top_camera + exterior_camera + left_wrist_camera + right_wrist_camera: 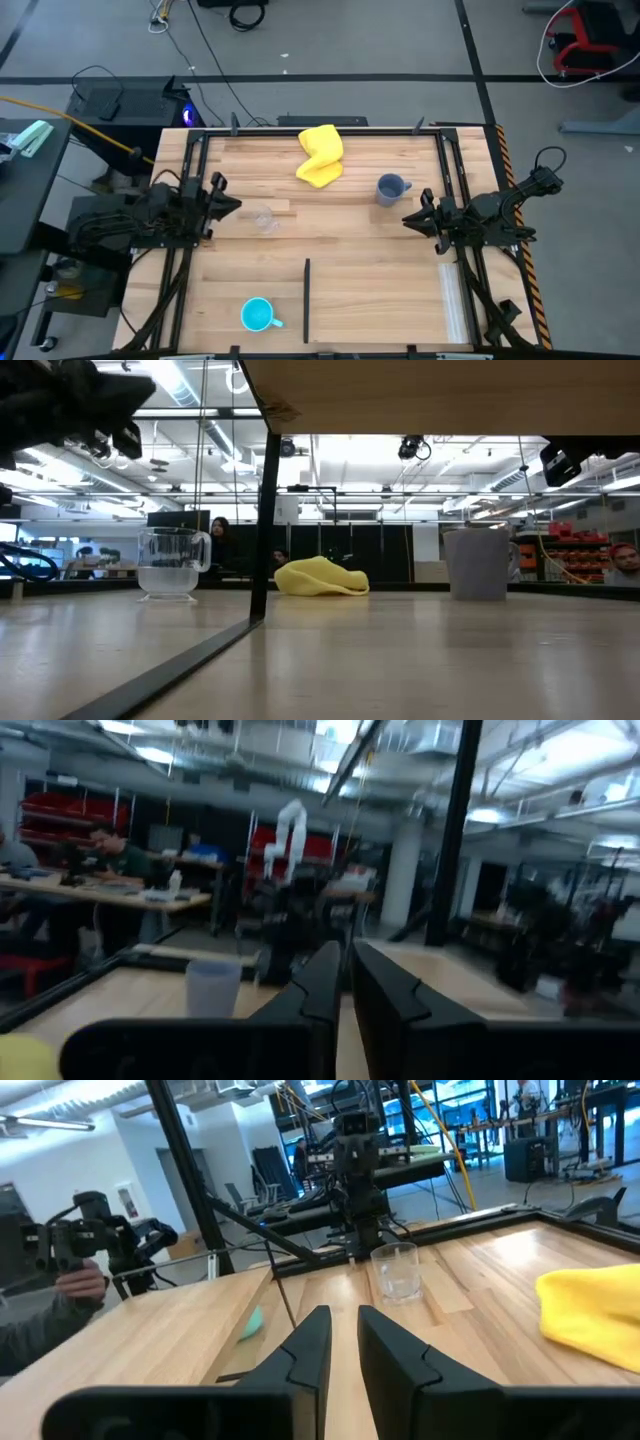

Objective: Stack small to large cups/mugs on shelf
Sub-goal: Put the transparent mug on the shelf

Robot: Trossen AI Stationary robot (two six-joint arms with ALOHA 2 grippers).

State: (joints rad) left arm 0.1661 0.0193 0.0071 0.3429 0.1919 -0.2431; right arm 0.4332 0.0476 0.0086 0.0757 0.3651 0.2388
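The small clear cup stands upright on the table, just right of my left gripper, which hovers shut and touches nothing. The grey-blue mug stands upright toward the far right, a little beyond my right gripper, slightly open and free. The cyan mug sits near the table's near edge, left of centre.
A crumpled yellow cloth lies near the far edge. A thin dark upright panel stands near the table's near middle, beside a wooden board. Black frame rails run along both sides. People sit in the room beyond.
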